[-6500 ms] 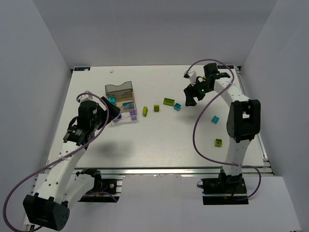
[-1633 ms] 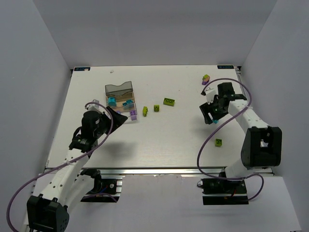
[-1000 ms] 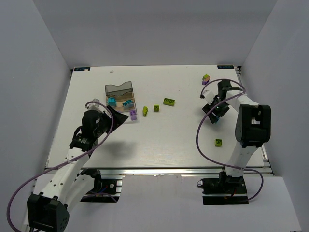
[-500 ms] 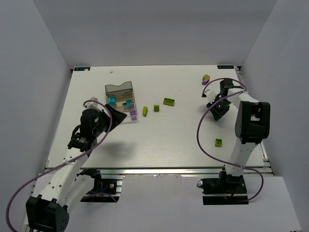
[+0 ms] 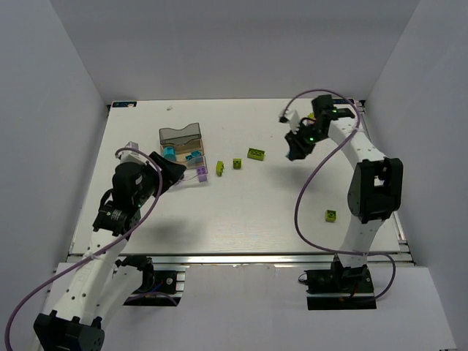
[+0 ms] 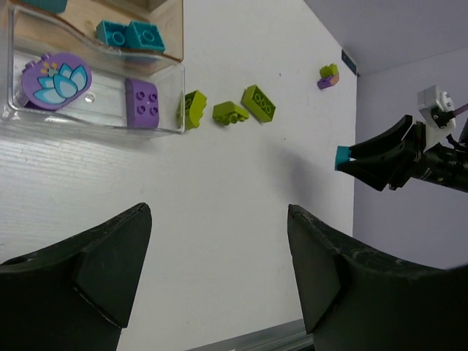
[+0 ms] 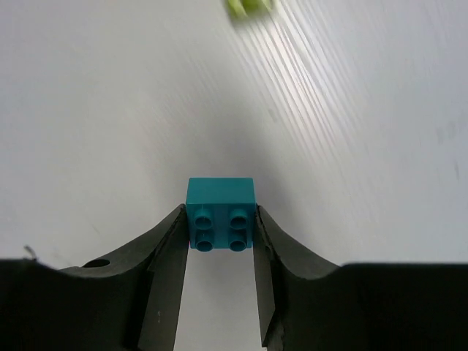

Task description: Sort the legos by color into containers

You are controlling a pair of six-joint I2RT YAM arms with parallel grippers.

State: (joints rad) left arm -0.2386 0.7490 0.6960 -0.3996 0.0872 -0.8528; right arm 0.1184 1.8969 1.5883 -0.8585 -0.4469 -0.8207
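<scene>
Jaws of the right gripper [image 7: 219,245] pinch a cyan brick [image 7: 220,212] from both sides. Its four studs face the wrist camera, and the white desk [image 7: 110,88] is blurred beyond it. In the left wrist view the brick sits at the very tip of that gripper, lifted clear of the desk, with a soft shadow below. From above, the right gripper hangs over the far right part of the desk, its arm arched back toward the far edge.

The left gripper [image 6: 218,219] has its jaws spread wide with nothing between them. It hovers just on the near side of the containers [image 5: 184,150], which stand on the far left of the desk. The clear bin [image 6: 95,121] nearest it holds a purple brick [image 6: 142,97] and a round purple piece [image 6: 56,79] printed with a flower. The tan bin [image 6: 167,22] joined behind it holds cyan bricks [image 6: 144,36] lying side by side. The smoky grey bin [image 5: 179,134] is farthest, and I cannot tell what is in it.

A lime brick [image 6: 191,108] lies just beside the clear bin's right wall. A second lime brick [image 6: 230,112] lies near it, and a longer lime brick [image 6: 259,103] lies just past that. A fourth lime brick [image 5: 330,215] lies well apart on the near right. A small lime and purple piece [image 6: 329,73] lies near the far right corner.
</scene>
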